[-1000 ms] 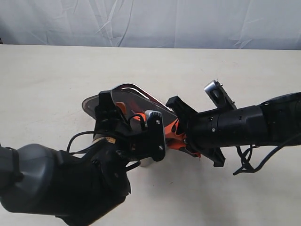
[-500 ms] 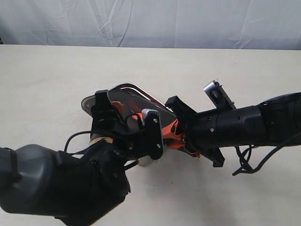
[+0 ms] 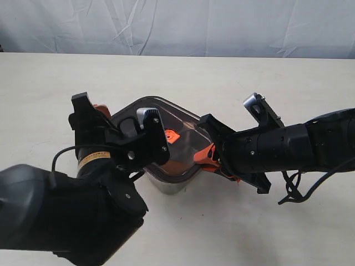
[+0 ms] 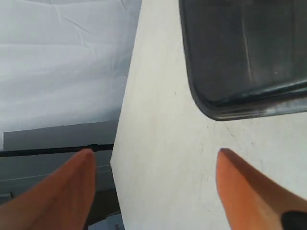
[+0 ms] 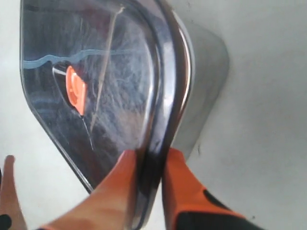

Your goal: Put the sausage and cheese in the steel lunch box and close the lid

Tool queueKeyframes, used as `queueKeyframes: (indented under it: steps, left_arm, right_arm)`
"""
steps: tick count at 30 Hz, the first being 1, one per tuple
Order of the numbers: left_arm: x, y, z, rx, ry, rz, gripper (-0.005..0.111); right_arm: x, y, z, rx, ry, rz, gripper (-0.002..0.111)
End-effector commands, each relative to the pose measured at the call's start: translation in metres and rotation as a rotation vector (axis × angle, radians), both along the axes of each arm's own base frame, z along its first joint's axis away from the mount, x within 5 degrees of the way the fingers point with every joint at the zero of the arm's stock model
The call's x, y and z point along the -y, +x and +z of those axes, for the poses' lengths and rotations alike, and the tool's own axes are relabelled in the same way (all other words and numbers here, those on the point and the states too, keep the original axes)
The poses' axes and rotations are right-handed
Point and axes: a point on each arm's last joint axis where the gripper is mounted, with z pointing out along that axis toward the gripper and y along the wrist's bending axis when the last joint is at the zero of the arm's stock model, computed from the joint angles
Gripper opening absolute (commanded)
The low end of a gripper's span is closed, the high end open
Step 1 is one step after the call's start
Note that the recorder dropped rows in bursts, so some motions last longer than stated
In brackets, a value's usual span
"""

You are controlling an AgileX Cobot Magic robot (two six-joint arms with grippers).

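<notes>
L gripper [image 4: 154,162]: spread wide, empty, hanging over bare table [image 4: 158,120] just beside a corner of the lid [image 4: 244,52]. Was over that lid 1 s ago, fingers astride it; since pulled back to own side, clear of it.

Next out, R gripper [image 5: 149,165]: pinching the lid's rim between both orange fingers [image 5: 184,187], 1 pad on each face. Tightened over the last sec.

As for the lid: stood tilted up off the steel lunch box [image 3: 166,187] 1 s ago. Now dropped nearly flat over it, w/ orange centre valve [image 3: 170,136] facing up. Steel wall visible under the rim on the near side, also in R wrist view. Prob. laid on, not yet pressed home; seating of the seal: can't tell.

As for sausage & cheese: not made out anywhere. Not seen on the table, and not clear through the tinted lid. Presumably inside the box, unconfirmed.

Meaning for task: looks like filling done, closing at its last step. Judged remaining: let go w/ R, then push the lid down square. Risk: dragging the lid askew on release from a pinched rim.

Writing: 1 small yellow label [image 3: 91,160] on L arm, print too small to read. Nothing legible on lid, box or R arm. Beyond, only white cloth backdrop [image 3: 177,25], unmarked.
</notes>
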Motion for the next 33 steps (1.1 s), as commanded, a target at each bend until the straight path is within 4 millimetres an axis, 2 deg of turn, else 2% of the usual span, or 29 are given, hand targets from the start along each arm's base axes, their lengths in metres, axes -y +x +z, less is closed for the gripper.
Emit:
queueKeyframes:
  steps: [1, 5, 6, 7, 9, 10, 15, 21, 24, 33]
  left_arm:
    - [-0.009, -0.003, 0.032, 0.049, -0.066, 0.012, 0.067]
    - [-0.020, -0.008, 0.063, 0.095, -0.179, 0.013, 0.067]
    - [-0.023, -0.009, 0.068, 0.103, -0.200, 0.013, 0.067]
    - [-0.025, -0.010, 0.073, 0.111, -0.219, 0.014, 0.067]
    - [-0.031, -0.012, 0.085, 0.133, -0.282, 0.021, 0.067]
    - [-0.033, -0.013, 0.090, 0.144, -0.312, 0.025, 0.067]
    - [-0.046, -0.019, 0.111, 0.179, -0.398, 0.026, 0.067]
    - [-0.059, -0.024, 0.128, 0.211, -0.487, 0.032, 0.067]
    - [-0.064, -0.026, 0.130, 0.215, -0.499, 0.033, 0.067]
    - [-0.069, -0.028, 0.131, 0.220, -0.514, 0.034, 0.067]
  right_arm:
    - [0.000, -0.003, 0.000, 0.026, -0.008, 0.058, -0.001]
    - [0.000, -0.003, 0.000, 0.034, -0.011, 0.066, -0.001]
    - [0.000, -0.003, 0.000, 0.033, -0.009, 0.068, 0.004]
    - [0.000, -0.003, 0.000, 0.033, -0.009, 0.068, 0.013]
    - [0.000, -0.003, 0.000, 0.032, -0.008, 0.069, 0.039]
    - [0.000, -0.003, 0.000, 0.032, -0.006, 0.070, 0.046]
    - [-0.001, -0.005, 0.008, 0.048, 0.023, 0.081, 0.033]
    - [0.002, -0.007, 0.031, 0.112, 0.066, 0.066, 0.032]
    - [0.006, -0.007, 0.041, 0.147, 0.070, 0.035, 0.032]
    - [0.004, -0.005, 0.029, 0.109, 0.041, 0.028, 0.032]
